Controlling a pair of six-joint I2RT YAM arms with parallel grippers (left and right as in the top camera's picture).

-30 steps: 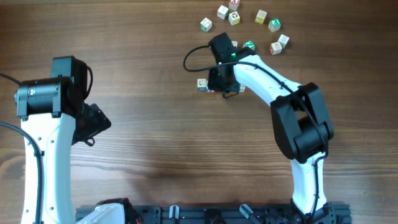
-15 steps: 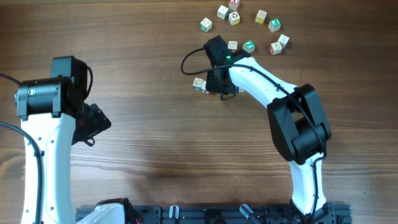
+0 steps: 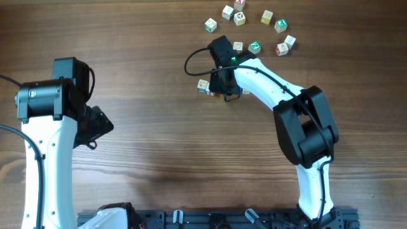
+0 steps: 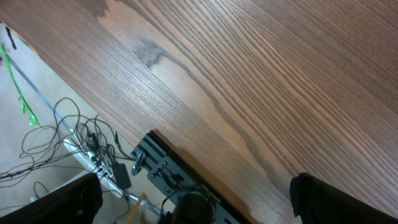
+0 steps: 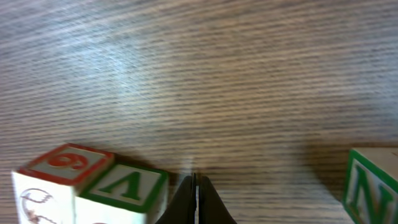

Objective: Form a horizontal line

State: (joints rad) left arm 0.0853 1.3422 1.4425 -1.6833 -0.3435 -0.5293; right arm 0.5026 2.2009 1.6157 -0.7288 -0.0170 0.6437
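Overhead, the right arm reaches across the wooden worktop (image 3: 159,159) toward its far edge, a little right of centre. The right claw (image 3: 224,86) sits low over the horizontal line (image 3: 203,86). Only the leftmost cube of that line shows clear of the arm, and the rest is partly hidden beneath the claw body. The right wrist view gives closer detail: a red-marked cube (image 5: 59,174) and a green-marked cube (image 5: 127,186) stand touching side by side at the left. A cube with a green N (image 5: 373,186) stands apart from them at the right edge of that view. The right claw (image 5: 194,198) has its tips pressed together with nothing between them. It sits just beside the green-marked cube, in the gap between that cube and the N cube; contact with the worktop cannot be confirmed. Loose letter cubes (image 3: 267,16) lie scattered near the far edge, beyond the arm and toward the right corner, well apart from the line. The left claw (image 3: 95,127) is held off toward the left edge, away from all cubes. In its own wrist view the left claw (image 4: 196,186) is spread wide and carries nothing. Below it are the near edge of the worktop, a black rail (image 4: 168,168) and cables (image 4: 62,137) on the floor.
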